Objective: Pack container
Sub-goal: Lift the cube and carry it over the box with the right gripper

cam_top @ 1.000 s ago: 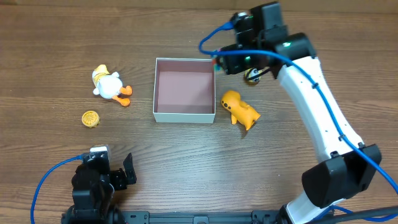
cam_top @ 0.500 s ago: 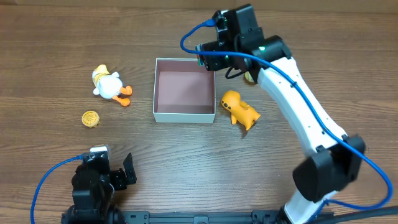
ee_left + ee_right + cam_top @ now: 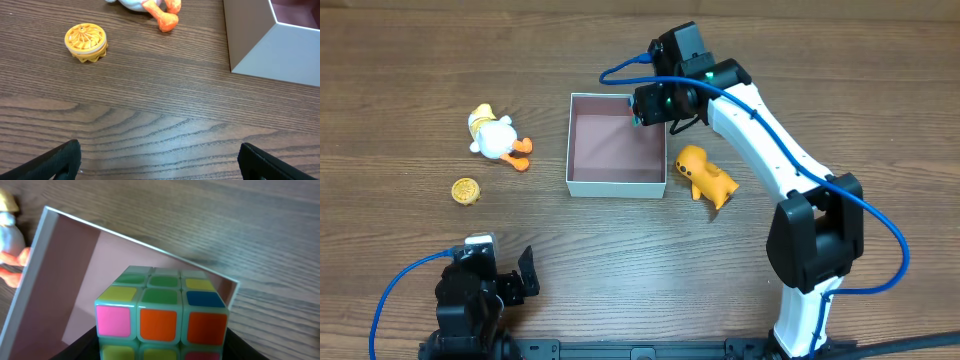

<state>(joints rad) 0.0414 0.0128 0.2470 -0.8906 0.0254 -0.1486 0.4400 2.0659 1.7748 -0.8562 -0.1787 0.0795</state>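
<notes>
The container (image 3: 610,150) is a shallow square box with white walls and a pinkish-brown floor, standing mid-table with nothing inside; it also shows in the left wrist view (image 3: 280,55) and the right wrist view (image 3: 95,265). My right gripper (image 3: 645,108) hovers over its back right corner, shut on a multicoloured puzzle cube (image 3: 162,315) that fills the space between the dark fingers (image 3: 162,347). Far away at the table's front left, my left gripper (image 3: 502,262) rests wide open and holds nothing (image 3: 160,160).
A white duck toy (image 3: 495,137) with orange feet lies left of the box. A small yellow disc (image 3: 466,190) sits in front of it. An orange-yellow toy (image 3: 705,175) lies close to the box's right wall, under my right arm.
My right gripper has carried the cube leftwards, from beyond the box's back right corner to above that corner. The left arm has not moved.
</notes>
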